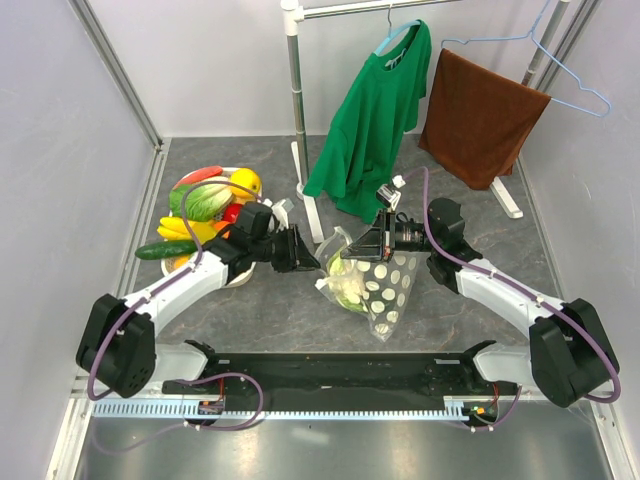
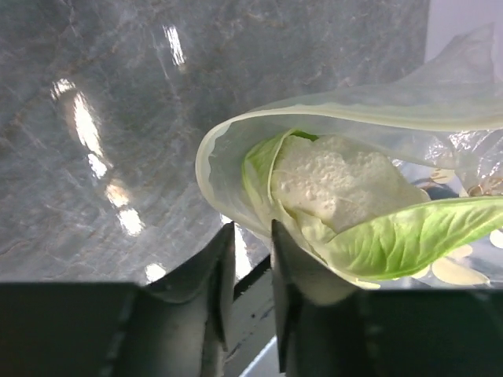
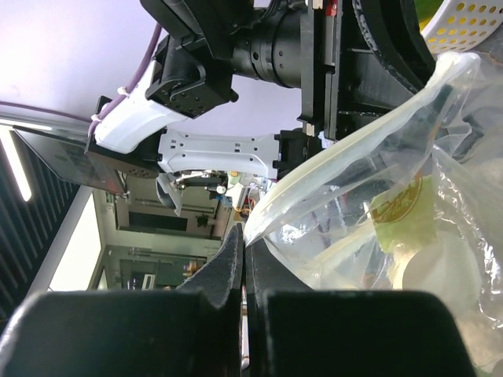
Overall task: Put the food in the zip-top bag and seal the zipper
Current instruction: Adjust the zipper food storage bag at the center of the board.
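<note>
Walled on three sides in pale lilac panels (image 1: pixel 60 120), framed by aluminium struts (image 1: pixel 120 75). Surfaced in a grey marbled tabletop (image 1: pixel 280 310), glossy, catching bright streaks of light (image 2: pixel 86 129). Holds at the back a white rail (image 1: pixel 296 100) carrying a green T-shirt (image 1: pixel 375 120) on a teal hanger (image 1: pixel 392 38), beside a brown towel (image 1: pixel 478 115) on a blue wire hanger (image 1: pixel 577 82).

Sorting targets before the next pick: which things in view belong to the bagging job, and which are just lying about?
Job: clear dotted zip-top plastic bag; white, green-leaved toy cauliflower inside it; toy fruits and vegetables in white tray.
Lying about: green T-shirt on hanger; brown towel, hanging.
</note>
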Motion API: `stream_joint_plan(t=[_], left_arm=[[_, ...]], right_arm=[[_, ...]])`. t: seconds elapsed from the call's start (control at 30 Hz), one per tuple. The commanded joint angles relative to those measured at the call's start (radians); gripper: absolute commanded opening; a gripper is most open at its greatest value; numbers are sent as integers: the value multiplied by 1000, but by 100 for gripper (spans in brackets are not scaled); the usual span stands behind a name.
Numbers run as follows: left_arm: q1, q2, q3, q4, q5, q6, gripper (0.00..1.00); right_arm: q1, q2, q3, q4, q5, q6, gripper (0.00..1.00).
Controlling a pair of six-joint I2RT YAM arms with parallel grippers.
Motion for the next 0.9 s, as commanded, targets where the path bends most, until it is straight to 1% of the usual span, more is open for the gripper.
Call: stream_joint_plan(t=[0.0, 0.07, 0.2, 0.23, 0.27, 0.33, 0.4, 0.47, 0.7, 0.8, 0.83, 0.87], left_arm=[[25, -52, -59, 84, 115, -101, 24], [38, -87, -87, 96, 120, -115, 20], [60, -123, -118, 93, 105, -147, 22], [68, -123, -119, 84, 97, -145, 24], [80, -126, -125, 90, 98, -144, 32], [89, -121, -130, 110, 118, -144, 36], [91, -101, -126, 127, 135, -141, 43], [91, -80, -115, 154, 164, -147, 46], [89, -17, -116, 171, 180, -159, 47], [89, -14, -135, 194, 180, -187, 42], [89, -23, -142, 216, 183, -196, 42], [89, -32, -156, 231, 194, -204, 47]], right_arm=[[3, -35, 16, 82, -17, 8, 0], [3, -34, 15, 116, -19, 34, 0], [5, -35, 38, 119, -29, 36, 0], [6, -37, 41, 116, -31, 33, 0], [5, -40, 49, 107, -35, 27, 0], [5, -45, 49, 107, -39, 23, 0], [6, -48, 39, 124, -40, 33, 0], [10, -48, 36, 151, -45, 43, 0], [26, -35, 64, 180, -51, 53, 0], [31, -31, 76, 197, -51, 63, 0], [34, -29, 79, 197, -55, 62, 0], [39, -28, 82, 197, -57, 62, 0]])
